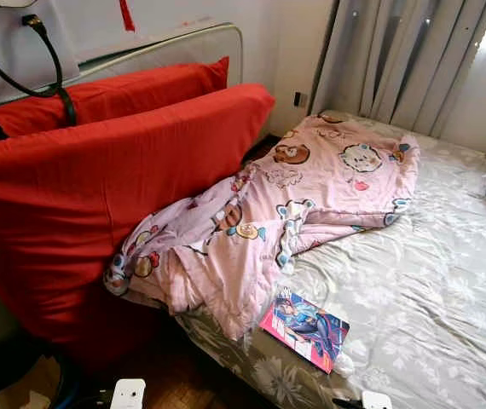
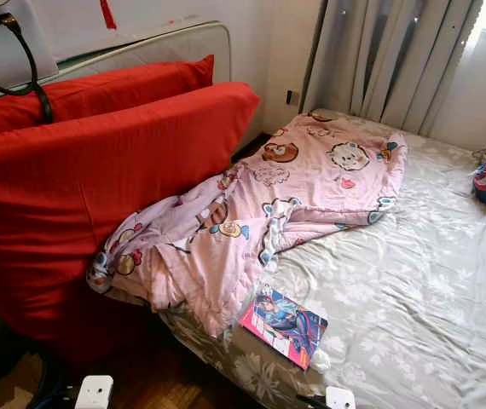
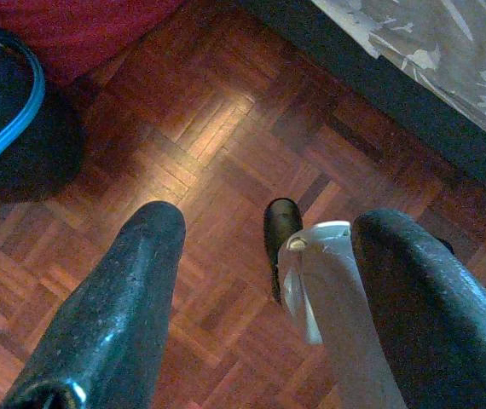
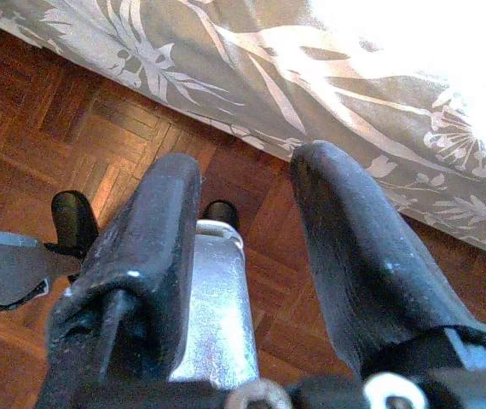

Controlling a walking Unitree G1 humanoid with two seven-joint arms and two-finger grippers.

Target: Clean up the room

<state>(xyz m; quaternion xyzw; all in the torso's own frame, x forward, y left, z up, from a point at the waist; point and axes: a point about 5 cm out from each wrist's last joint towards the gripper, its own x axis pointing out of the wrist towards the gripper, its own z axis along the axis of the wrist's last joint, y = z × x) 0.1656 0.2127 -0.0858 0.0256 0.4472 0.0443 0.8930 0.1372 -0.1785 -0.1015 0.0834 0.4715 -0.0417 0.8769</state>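
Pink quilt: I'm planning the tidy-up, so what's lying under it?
The pink quilt covers grey floral sheet and leans on a red cushion. Anything beneath its folds is hidden.

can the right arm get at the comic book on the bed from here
Probably yes. The comic book lies uncovered at the bed's near edge, and the right gripper hangs beside that edge, jaws open and empty.

The left gripper (image 3: 264, 294) has two long, thick black fingers (image 3: 115, 315) with rounded tips and a slightly speckled, glossy skin. The right gripper (image 4: 243, 256) has the same black fingers (image 4: 354, 264), scuffed pale along their edges, with a bright screw head at the base. Below hang a silver leg (image 4: 217, 315) and dark rounded feet (image 3: 279, 230).
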